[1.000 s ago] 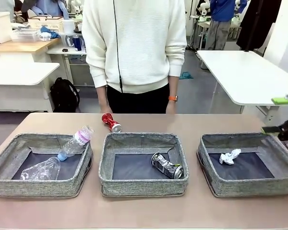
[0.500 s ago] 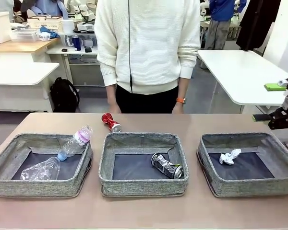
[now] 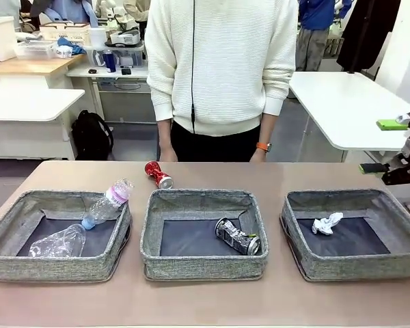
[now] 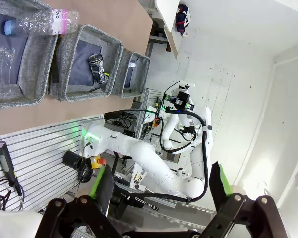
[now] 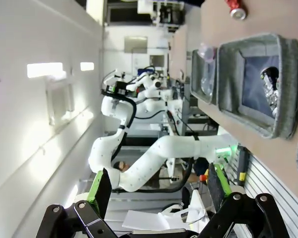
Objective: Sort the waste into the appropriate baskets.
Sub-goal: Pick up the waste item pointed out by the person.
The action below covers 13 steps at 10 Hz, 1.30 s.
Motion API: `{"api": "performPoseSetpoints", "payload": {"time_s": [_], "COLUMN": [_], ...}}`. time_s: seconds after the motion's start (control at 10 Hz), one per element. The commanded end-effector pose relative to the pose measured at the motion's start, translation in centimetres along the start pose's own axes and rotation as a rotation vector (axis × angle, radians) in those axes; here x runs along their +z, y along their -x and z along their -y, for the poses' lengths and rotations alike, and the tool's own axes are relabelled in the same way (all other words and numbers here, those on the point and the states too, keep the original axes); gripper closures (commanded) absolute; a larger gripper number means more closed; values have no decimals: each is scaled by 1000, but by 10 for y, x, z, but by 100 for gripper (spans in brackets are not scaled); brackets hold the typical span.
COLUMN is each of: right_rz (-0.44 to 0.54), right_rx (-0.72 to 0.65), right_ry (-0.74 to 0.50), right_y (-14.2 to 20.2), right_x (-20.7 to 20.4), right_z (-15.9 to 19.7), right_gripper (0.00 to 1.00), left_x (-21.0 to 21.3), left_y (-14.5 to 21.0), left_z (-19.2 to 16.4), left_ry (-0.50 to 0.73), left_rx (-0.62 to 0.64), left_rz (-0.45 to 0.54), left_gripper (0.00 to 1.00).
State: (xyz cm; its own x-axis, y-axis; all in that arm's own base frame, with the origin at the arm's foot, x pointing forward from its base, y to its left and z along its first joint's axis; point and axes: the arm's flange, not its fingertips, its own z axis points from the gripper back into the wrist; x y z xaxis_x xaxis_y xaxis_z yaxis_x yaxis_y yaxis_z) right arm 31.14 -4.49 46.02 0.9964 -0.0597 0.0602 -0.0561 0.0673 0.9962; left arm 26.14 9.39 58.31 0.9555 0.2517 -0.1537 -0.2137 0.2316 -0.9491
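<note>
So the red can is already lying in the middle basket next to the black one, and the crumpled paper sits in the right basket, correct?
Not quite. The red can lies on the table, just behind the middle basket, not in it; the front view shows this. The black can is alone in that basket, and the crumpled paper does sit in the right basket.

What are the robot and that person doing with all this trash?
They are sorting rubbish into three grey woven fabric baskets. Two clear plastic bottles lie in the left one, a crushed black can in the middle one, crumpled white paper in the right one. A crushed red can lies on the table behind the middle basket. The right gripper is open and empty at the table's right edge; the left gripper is open too. The person in a white sweater stands across the table.
</note>
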Motion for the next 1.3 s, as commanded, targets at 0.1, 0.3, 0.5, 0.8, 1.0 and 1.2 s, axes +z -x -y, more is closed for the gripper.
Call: {"api": "performPoseSetpoints", "payload": {"time_s": [0.1, 0.3, 0.5, 0.8, 1.0, 1.2], "right_rz": [1, 1, 1, 1, 1, 1], "right_rx": [-21, -21, -21, -21, -21, -21], "right_ry": [-10, -10, -10, -10, -10, -10], "right_y": [0, 0, 0, 0, 0, 0], "right_x": [0, 0, 0, 0, 0, 0], "right_z": [-5, -5, -5, -5, -5, -5], "right_gripper": [0, 0, 0, 0, 0, 0], "left_x": [0, 0, 0, 0, 0, 0], "left_y": [1, 1, 1, 1, 1, 1], "left_z": [2, 2, 2, 2, 2, 2], "left_ry": [15, 15, 15, 15, 15, 15], "left_rx": [-18, -18, -18, -18, -18, -18], "left_rz": [2, 2, 2, 2, 2, 2], "left_gripper": [0, 0, 0, 0, 0, 0]}}
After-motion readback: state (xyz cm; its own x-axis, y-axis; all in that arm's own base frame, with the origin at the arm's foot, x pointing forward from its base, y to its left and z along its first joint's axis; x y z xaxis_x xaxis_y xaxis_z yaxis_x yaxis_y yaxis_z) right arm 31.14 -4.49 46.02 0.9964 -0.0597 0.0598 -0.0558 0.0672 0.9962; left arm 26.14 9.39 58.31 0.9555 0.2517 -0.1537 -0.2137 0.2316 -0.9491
